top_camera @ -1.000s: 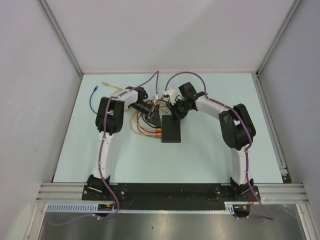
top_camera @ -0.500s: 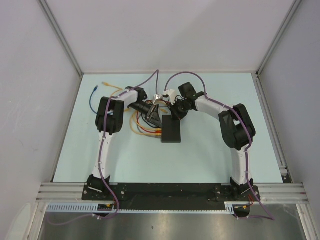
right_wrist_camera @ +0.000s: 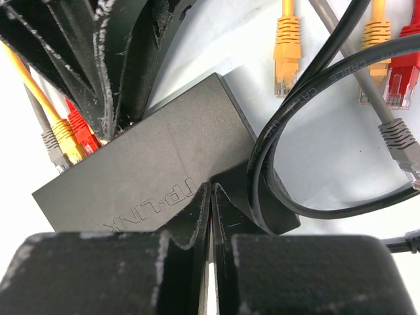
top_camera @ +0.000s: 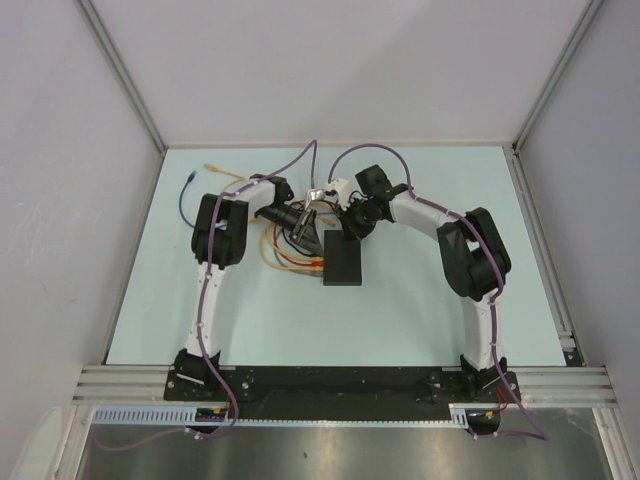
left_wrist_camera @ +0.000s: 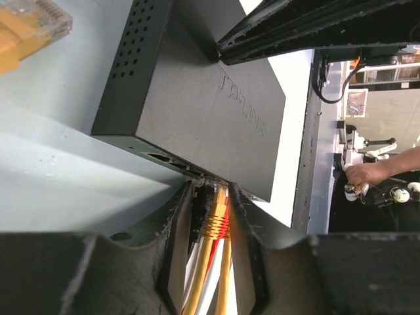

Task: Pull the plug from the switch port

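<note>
The switch (top_camera: 342, 260) is a flat black box marked TP-LINK, lying mid-table. It also shows in the left wrist view (left_wrist_camera: 197, 98) and the right wrist view (right_wrist_camera: 144, 170). Yellow (left_wrist_camera: 215, 220), red and grey plugs sit in its port edge; they also show in the right wrist view (right_wrist_camera: 65, 134). My left gripper (left_wrist_camera: 210, 190) is at that edge, its jaws closing around the yellow and red plugs and their cables. It also shows from above (top_camera: 308, 235). My right gripper (right_wrist_camera: 210, 187) is shut, its tips resting on the switch's top; it also shows from above (top_camera: 350, 228).
Loose orange (right_wrist_camera: 287, 46), red (right_wrist_camera: 401, 72) and grey (right_wrist_camera: 400, 141) plugs lie beside the switch, with a black cable loop (right_wrist_camera: 308, 131) at its corner. Another orange plug (left_wrist_camera: 29, 26) lies near its side. A blue cable (top_camera: 188, 195) lies far left. Enclosure walls ring the table.
</note>
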`<move>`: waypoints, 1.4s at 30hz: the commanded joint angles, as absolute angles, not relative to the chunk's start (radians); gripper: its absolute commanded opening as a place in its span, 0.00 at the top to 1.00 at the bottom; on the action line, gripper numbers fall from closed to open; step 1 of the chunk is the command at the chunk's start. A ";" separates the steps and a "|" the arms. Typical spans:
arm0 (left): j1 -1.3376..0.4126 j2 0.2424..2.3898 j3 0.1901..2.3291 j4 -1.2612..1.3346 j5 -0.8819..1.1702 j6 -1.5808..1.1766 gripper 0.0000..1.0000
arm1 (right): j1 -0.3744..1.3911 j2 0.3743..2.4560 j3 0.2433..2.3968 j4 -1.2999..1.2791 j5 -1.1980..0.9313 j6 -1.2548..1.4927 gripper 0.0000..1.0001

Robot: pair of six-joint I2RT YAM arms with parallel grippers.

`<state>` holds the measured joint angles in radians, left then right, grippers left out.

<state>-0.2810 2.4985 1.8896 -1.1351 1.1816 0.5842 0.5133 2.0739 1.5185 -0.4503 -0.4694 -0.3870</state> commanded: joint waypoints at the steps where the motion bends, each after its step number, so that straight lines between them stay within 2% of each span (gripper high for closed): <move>1: -0.281 2.516 1.917 -1.151 1.200 0.609 0.69 | 0.525 2.123 1.466 -0.535 -0.379 -0.420 0.96; 5: -0.282 2.522 1.917 -1.129 1.183 0.566 0.78 | 0.528 2.123 1.465 -0.535 -0.377 -0.422 0.95; 10: -0.281 2.545 1.947 -1.138 1.184 0.551 0.84 | 0.528 2.123 1.465 -0.535 -0.376 -0.422 0.95; 14: -0.264 2.559 2.051 -1.158 1.169 0.545 0.91 | 0.529 2.125 1.465 -0.534 -0.374 -0.422 0.95; 18: -0.250 2.553 2.068 -1.156 1.135 0.552 0.99 | 0.529 2.125 1.465 -0.535 -0.373 -0.422 0.95; 25: -0.268 2.536 1.967 -1.230 1.183 0.638 1.00 | 0.534 2.125 1.465 -0.534 -0.367 -0.425 0.95; 29: -0.265 2.601 2.147 -1.324 1.152 0.666 1.00 | 0.531 2.126 1.466 -0.534 -0.365 -0.425 0.95; 34: -0.264 2.597 2.214 -1.302 1.062 0.664 1.00 | 0.531 2.125 1.463 -0.538 -0.370 -0.428 0.95; 42: -0.273 2.565 2.037 -1.382 1.120 0.775 1.00 | 0.532 2.121 1.460 -0.535 -0.370 -0.430 0.95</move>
